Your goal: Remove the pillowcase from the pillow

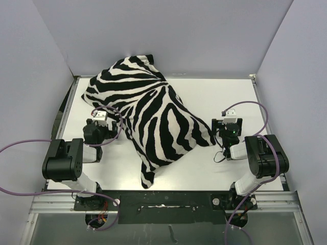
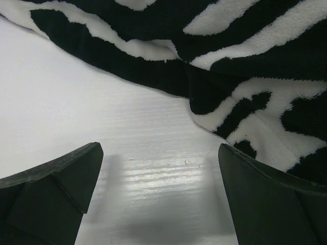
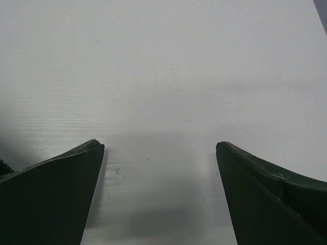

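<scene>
Both grippers stand wide open, holding nothing. The left gripper (image 2: pixel 159 153) points at the near edge of the soft zebra-striped black-and-white fabric pillowcase (image 2: pixel 245 66), just ahead on the white table (image 2: pixel 76 102); the right gripper (image 3: pixel 159 148), beside its other flank, faces only tabletop. The pillow is hidden inside. Likely best: pinch 1 loose fabric layer, not the stuffed bulk
</scene>
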Robot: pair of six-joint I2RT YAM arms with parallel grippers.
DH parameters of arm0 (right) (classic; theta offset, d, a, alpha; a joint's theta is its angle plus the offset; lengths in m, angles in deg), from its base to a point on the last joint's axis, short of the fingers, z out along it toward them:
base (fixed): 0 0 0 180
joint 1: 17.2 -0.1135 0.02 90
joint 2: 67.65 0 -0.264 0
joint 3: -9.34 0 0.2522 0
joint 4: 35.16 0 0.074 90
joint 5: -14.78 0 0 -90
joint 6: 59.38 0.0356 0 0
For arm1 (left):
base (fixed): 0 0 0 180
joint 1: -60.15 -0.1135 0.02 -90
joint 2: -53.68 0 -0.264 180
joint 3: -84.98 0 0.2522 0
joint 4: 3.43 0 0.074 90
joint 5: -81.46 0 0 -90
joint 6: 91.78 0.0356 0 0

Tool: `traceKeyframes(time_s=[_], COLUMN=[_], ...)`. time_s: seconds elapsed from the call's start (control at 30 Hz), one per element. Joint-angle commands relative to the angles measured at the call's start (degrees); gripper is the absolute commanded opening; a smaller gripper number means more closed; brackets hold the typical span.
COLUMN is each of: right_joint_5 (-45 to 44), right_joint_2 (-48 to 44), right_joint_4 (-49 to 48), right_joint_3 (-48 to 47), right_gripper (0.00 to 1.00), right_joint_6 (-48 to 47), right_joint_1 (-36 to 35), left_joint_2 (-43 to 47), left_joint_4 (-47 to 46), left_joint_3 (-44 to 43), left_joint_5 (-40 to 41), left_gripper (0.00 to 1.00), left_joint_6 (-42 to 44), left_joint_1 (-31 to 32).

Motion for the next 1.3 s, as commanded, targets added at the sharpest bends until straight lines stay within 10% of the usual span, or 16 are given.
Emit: traceKeyframes(time_s=[0.0, 0.2, 0.4, 0.67, 0.87, 1.03, 1.13, 1.27], right_joint_5=[-0.4, -0.4, -0.3, 0.0, -8.8, -14.4, 7.9, -6.0], right_joint_2=[-0.4, -0.4, -0.4, -1.4, -14.2, -18.3, -18.6, -23.8], right_joint_4=[-2.8, -2.8, -2.8, -1.7, 36.3, 76.2, 80.3, 78.4], right_joint_3=[-0.3, -0.4, -0.4, -0.8, -19.6, -40.4, -45.2, -44.6], right_gripper=[0.98, 0.98, 0.98, 0.98, 0.98, 0.98, 0.98, 0.98], right_joint_6=[-0.3, -0.2, -0.2, -1.1, -4.9, 34.3, 32.9, 24.0], right_joint_1=[0.4, 0.4, 0.3, 0.0, -8.1, 0.0, 8.3, -10.4], left_joint_2=[0.0, 1.6, 11.7, 12.2, 7.5, -1.9, -7.1, -13.1], left_joint_4=[-2.3, -0.3, 42.8, 67.8, 78.2, 89.9, 95.1, 97.0], left_joint_3=[-1.0, -2.0, -23.8, -45.8, -59.5, -71.0, -77.4, -82.6], left_joint_5=[0.4, -2.1, -10.8, -21.7, -25.9, -32.2, -30.0, -28.5], left_gripper=[0.98, 0.98, 0.98, 0.98, 0.98, 0.98, 0.98, 0.98], left_joint_6=[-0.3, -0.2, 3.1, 7.0, 8.0, 11.1, 15.7, 18.8], left_joint_1=[0.2, -0.5, -2.9, -5.7, -10.7, -15.0, -15.3, -16.0])
